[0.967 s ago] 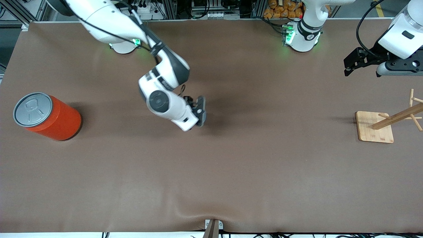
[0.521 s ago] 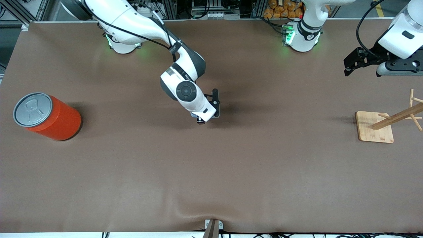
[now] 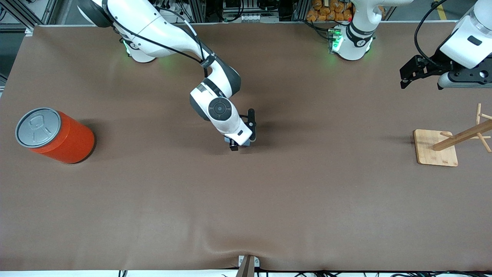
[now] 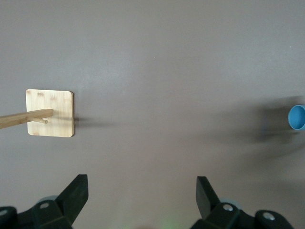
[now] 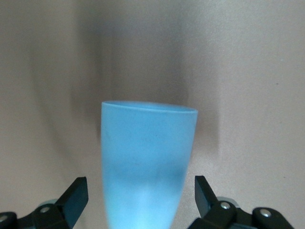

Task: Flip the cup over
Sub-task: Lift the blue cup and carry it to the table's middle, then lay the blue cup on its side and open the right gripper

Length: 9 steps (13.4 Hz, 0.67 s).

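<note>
Two claws spread wide: the right claw (image 5: 140,202) straddles the small light-blue tapered cup (image 5: 147,164) without gripping it, mid-table, while the left claw (image 4: 142,193) waits above the wooden rack (image 4: 50,113).

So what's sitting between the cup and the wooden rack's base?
Nothing: in the left wrist view, only bare brown table cover lies between the cup and the rack's base.
</note>
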Tool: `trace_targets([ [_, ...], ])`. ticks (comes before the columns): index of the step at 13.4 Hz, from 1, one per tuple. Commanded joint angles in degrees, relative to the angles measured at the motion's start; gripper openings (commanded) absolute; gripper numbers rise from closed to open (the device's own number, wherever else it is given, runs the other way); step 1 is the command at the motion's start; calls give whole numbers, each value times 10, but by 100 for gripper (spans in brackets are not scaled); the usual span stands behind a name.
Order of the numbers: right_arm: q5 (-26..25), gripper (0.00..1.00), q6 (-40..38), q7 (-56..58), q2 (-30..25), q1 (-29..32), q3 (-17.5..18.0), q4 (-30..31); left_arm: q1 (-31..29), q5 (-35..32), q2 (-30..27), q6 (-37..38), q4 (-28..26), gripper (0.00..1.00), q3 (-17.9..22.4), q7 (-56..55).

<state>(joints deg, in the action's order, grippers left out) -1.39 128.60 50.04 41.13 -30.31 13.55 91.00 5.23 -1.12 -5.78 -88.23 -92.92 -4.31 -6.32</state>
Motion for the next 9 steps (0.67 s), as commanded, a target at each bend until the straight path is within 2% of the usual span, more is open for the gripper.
trace_targets([
  [1, -13, 100, -5, -4, -10, -1, 2, -7, -1, 7, 6, 3, 12, 100, -1, 6],
  [4, 7, 100, -75, -46, -46, 15, 2, -10, -1, 7, 5, 3, 12, 100, -1, 6],
  [9, 9, 100, -145, -260, -134, 45, -7, -6, -2, 7, 5, 3, 12, 100, -1, 6],
])
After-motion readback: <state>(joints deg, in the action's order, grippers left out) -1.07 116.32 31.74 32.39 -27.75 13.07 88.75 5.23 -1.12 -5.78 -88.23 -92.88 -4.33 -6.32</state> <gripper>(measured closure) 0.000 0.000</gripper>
